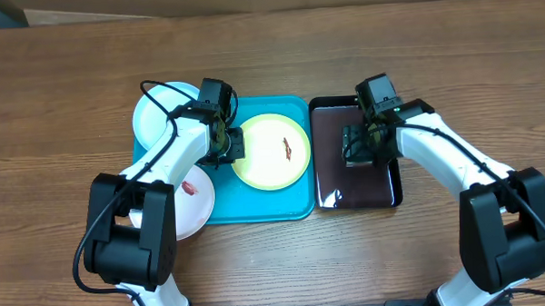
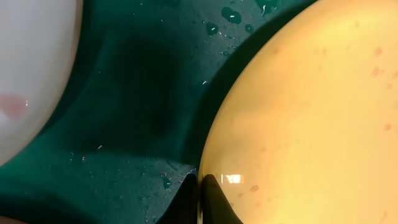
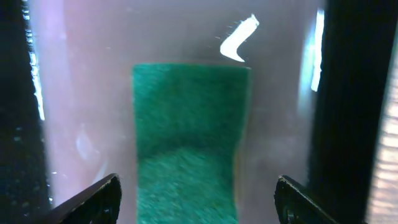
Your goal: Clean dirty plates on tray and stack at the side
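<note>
Green-rimmed plate (image 1: 271, 151) is lying by the right edge of the tray (image 1: 297, 207), the closed left gripper (image 2: 199, 185) pinching only its rim and risking slipping once the wide-open, empty right gripper (image 3: 196, 186) is scrubbing with the sponge (image 3: 186, 137).

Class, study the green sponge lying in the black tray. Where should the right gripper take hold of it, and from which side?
Grip the green sponge across its two long edges, coming straight down from above. It lies flat in the black tray, and the right gripper, open, hangs with a finger on either side of its narrow width.
</note>
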Controlling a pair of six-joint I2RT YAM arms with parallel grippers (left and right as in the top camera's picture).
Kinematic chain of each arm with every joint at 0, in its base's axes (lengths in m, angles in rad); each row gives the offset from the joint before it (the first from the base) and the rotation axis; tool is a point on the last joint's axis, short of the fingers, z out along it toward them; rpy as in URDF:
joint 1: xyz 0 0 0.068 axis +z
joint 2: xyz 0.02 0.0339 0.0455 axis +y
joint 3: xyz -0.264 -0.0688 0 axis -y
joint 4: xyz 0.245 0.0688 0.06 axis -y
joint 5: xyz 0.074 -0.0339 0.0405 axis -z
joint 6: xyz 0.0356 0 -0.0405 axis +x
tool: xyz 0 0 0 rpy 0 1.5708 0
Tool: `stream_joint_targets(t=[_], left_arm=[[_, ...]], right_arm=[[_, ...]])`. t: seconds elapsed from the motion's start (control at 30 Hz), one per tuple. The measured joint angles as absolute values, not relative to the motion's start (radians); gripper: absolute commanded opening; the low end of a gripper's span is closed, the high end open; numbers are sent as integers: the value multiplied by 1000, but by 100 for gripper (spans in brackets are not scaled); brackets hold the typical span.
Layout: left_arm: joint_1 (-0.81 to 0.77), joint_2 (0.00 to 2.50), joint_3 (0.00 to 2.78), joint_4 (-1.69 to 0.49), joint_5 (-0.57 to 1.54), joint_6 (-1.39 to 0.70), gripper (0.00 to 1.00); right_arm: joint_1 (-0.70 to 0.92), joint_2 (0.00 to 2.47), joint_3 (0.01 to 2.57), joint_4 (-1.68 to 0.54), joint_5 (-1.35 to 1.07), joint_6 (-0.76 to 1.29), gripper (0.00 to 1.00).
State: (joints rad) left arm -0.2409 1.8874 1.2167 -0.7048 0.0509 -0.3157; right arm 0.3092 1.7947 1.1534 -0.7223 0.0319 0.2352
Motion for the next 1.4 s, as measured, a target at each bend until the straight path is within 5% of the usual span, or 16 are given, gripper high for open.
stream_joint_targets(t=[1.1, 1.37, 1.4], left_arm=[[-241, 1887, 1217, -706, 51, -316, 4], [-241, 1887, 1217, -706, 51, -316, 4], [-241, 1887, 1217, -706, 51, -316, 4]], right_arm=[[336, 1795, 1052, -561, 78, 235, 59], [336, 1795, 1052, -557, 79, 234, 28], [336, 1795, 1052, -558, 79, 236, 17]])
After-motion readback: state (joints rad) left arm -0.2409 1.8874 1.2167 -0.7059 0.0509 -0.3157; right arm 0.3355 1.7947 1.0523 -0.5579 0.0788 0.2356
